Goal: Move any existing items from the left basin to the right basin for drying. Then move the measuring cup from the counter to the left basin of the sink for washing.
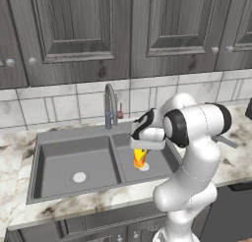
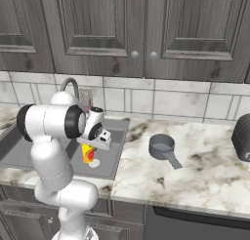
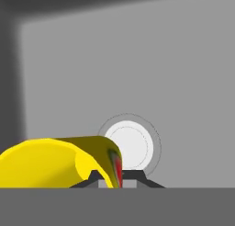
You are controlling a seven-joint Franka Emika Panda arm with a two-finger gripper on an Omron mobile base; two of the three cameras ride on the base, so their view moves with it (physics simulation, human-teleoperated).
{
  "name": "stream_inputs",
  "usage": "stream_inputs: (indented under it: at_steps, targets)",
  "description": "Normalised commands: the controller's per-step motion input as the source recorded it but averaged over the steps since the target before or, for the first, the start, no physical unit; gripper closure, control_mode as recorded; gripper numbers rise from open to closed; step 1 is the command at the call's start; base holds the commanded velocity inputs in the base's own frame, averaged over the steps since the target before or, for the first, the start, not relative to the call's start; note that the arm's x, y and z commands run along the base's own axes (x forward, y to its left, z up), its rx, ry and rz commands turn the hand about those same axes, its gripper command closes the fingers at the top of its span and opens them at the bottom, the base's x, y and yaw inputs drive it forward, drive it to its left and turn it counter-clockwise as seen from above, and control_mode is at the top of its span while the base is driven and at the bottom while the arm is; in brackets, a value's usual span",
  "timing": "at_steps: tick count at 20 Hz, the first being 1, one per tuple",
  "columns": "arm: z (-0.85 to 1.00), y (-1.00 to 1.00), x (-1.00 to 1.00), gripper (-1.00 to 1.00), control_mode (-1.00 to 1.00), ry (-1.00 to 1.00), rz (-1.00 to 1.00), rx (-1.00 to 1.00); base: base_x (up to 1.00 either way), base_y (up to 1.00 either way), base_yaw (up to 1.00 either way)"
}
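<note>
The small yellow cup (image 1: 140, 158) with its orange-red marking hangs inside the right basin (image 1: 160, 160), over that basin's pale drain (image 3: 132, 144). My gripper (image 1: 141, 148) reaches down from above and is shut on the cup's rim. In the hand view the yellow cup (image 3: 50, 163) fills the lower left, pinched between my dark fingertips (image 3: 93, 177). I cannot tell whether the cup's base touches the basin floor. The left basin (image 1: 69, 155) holds nothing. The dark grey measuring cup (image 2: 162, 146) stands on the marble counter (image 2: 205, 170) right of the sink, its handle pointing towards the front.
The curved tap (image 1: 110, 106) rises behind the sink's divider. A dark ribbed object (image 2: 242, 136) stands at the counter's far right. Grey cabinets hang above the tiled wall. My white arm (image 1: 194, 137) leans over the sink's right side.
</note>
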Motion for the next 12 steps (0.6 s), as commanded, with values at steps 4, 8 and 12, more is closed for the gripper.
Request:
stream_inputs:
  at_steps: [4,8,12]
  targets:
    - [-0.15,0.00,0.00,1.00,-1.00,0.00,0.00,0.00,0.00,0.00,0.00]
    - [-0.17,0.01,0.01,1.00,-1.00,0.00,0.00,0.00,0.00,0.00,0.00]
    - [-0.11,0.00,0.03,1.00,-1.00,0.00,0.00,0.00,0.00,0.00,0.00]
